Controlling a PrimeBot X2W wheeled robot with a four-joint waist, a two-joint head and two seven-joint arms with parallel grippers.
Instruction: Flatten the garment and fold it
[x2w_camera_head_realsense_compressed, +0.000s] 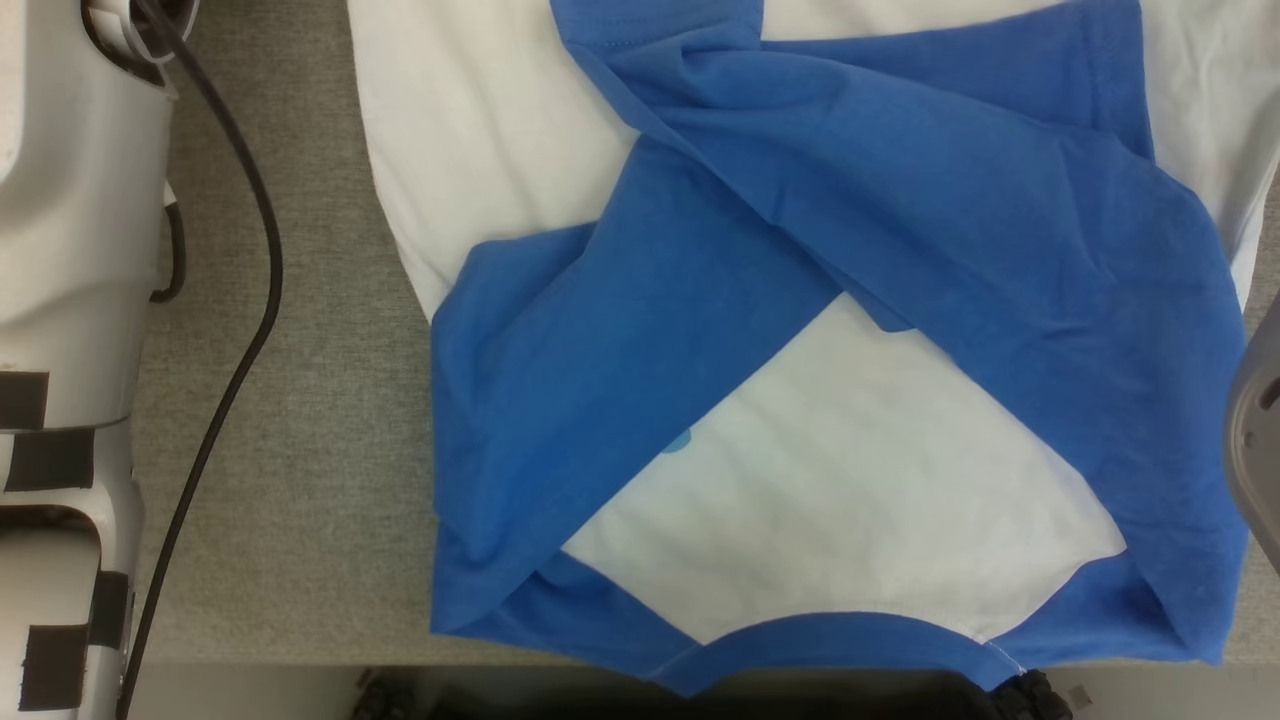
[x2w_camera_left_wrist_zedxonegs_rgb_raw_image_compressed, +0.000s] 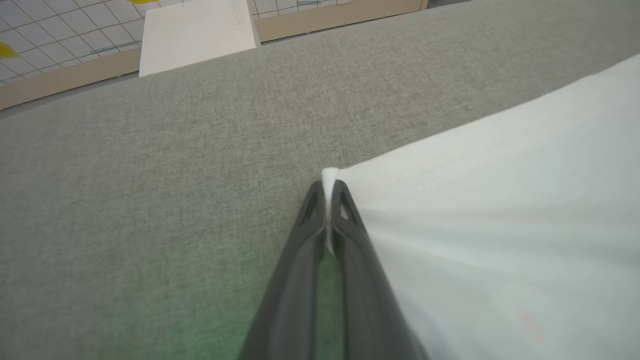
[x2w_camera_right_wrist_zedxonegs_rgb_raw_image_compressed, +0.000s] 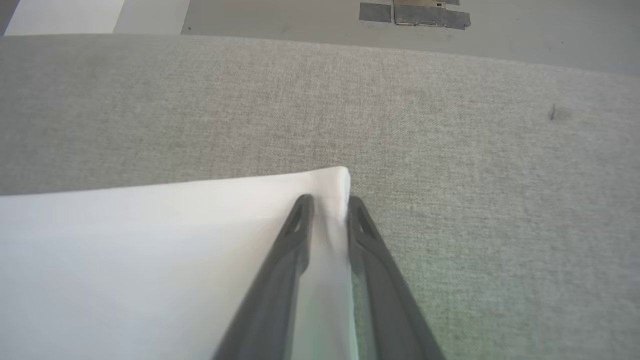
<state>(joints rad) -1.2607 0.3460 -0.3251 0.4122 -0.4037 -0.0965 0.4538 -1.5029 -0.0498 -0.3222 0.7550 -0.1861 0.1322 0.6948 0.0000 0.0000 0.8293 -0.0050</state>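
The garment (x2w_camera_head_realsense_compressed: 850, 480) lies spread on the grey table, its blue collar band (x2w_camera_head_realsense_compressed: 840, 635) at the near edge. Both blue sleeves are folded in and cross over the white body: one sleeve (x2w_camera_head_realsense_compressed: 600, 370) from the left, the other sleeve (x2w_camera_head_realsense_compressed: 1000, 250) from the right, lying on top. In the left wrist view my left gripper (x2w_camera_left_wrist_zedxonegs_rgb_raw_image_compressed: 327, 187) is shut on a white corner of the garment (x2w_camera_left_wrist_zedxonegs_rgb_raw_image_compressed: 500, 210), low over the table. In the right wrist view my right gripper (x2w_camera_right_wrist_zedxonegs_rgb_raw_image_compressed: 328, 202) pinches another white corner of the garment (x2w_camera_right_wrist_zedxonegs_rgb_raw_image_compressed: 150, 250) between its fingers.
The grey cloth-covered table (x2w_camera_head_realsense_compressed: 300, 450) has bare room left of the shirt. My pale left forearm (x2w_camera_head_realsense_compressed: 70, 250) and a black cable (x2w_camera_head_realsense_compressed: 245, 330) fill the head view's left side. A grey arm part (x2w_camera_head_realsense_compressed: 1260, 440) shows at the right edge. A white board (x2w_camera_left_wrist_zedxonegs_rgb_raw_image_compressed: 195, 32) stands beyond the table.
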